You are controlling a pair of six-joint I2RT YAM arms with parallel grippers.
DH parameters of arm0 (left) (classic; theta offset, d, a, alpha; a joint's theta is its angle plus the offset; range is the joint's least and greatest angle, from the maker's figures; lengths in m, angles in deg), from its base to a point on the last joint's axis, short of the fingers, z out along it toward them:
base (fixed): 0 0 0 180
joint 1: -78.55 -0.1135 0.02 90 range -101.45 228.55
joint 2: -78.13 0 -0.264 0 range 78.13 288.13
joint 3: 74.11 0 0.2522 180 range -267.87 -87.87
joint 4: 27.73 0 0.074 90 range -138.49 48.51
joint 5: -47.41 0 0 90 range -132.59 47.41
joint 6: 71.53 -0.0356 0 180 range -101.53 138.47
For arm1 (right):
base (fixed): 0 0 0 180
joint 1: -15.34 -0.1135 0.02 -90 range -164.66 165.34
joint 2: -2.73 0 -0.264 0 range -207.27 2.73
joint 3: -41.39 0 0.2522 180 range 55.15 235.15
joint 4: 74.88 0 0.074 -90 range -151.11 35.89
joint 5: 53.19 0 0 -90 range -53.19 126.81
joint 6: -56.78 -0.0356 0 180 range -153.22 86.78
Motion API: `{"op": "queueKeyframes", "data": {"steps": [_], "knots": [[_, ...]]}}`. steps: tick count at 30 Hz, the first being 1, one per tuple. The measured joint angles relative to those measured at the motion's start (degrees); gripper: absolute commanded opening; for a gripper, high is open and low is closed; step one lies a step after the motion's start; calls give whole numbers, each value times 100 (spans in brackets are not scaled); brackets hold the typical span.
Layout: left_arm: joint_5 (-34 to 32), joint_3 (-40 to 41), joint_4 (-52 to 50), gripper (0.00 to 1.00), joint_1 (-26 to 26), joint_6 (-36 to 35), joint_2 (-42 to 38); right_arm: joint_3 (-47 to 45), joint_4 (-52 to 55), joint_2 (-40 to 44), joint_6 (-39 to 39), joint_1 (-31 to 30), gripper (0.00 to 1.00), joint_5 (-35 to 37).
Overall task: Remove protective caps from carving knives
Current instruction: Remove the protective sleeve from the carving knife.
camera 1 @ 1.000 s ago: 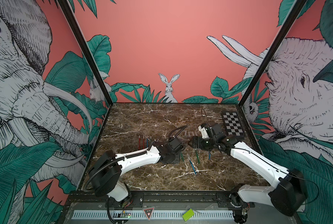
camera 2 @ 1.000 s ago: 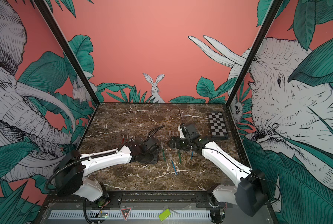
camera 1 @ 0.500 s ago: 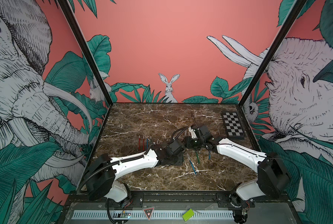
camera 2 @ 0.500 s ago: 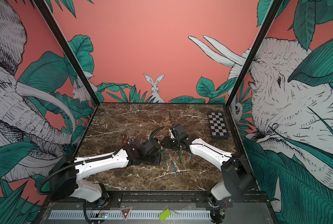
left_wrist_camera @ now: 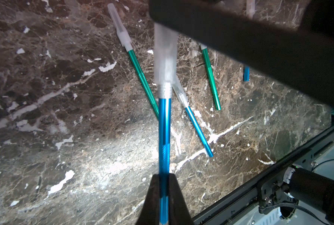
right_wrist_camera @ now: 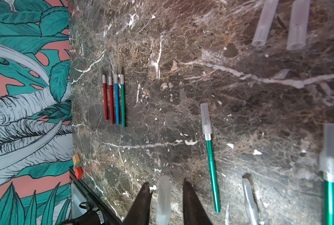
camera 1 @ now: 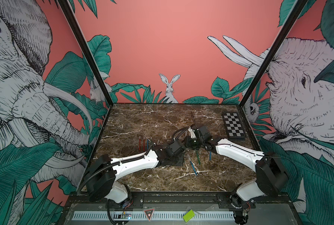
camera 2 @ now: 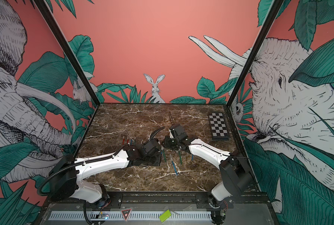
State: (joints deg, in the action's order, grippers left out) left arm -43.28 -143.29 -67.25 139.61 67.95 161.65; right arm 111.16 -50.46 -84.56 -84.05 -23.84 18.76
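Blue knife (left_wrist_camera: 164,132) clamped at its handle by left hand (left_wrist_camera: 164,176), steadying it for the pull. Right hand (right_wrist_camera: 165,183) straddles its cap (right_wrist_camera: 163,196), jaws apart, not yet touching.

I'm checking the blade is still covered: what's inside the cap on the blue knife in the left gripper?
Only the blue knife's silver collar shows, at the cap's mouth. Beyond it the cloudy plastic hides the blade; neither wrist view shows it.
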Motion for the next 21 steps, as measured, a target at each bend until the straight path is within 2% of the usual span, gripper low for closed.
{"op": "queueKeyframes", "data": {"steps": [10, 18, 21], "knots": [[-13, 0, 42, 0, 4, 4, 0, 0, -273, -105, -48, -20, 15, -87], [-44, 0, 39, 0, 4, 11, 0, -2, -310, -105, -63, -20, 0, -76], [-46, 0, 44, 0, 4, 13, 0, -2, -295, -105, -55, -20, 0, -28]]}}
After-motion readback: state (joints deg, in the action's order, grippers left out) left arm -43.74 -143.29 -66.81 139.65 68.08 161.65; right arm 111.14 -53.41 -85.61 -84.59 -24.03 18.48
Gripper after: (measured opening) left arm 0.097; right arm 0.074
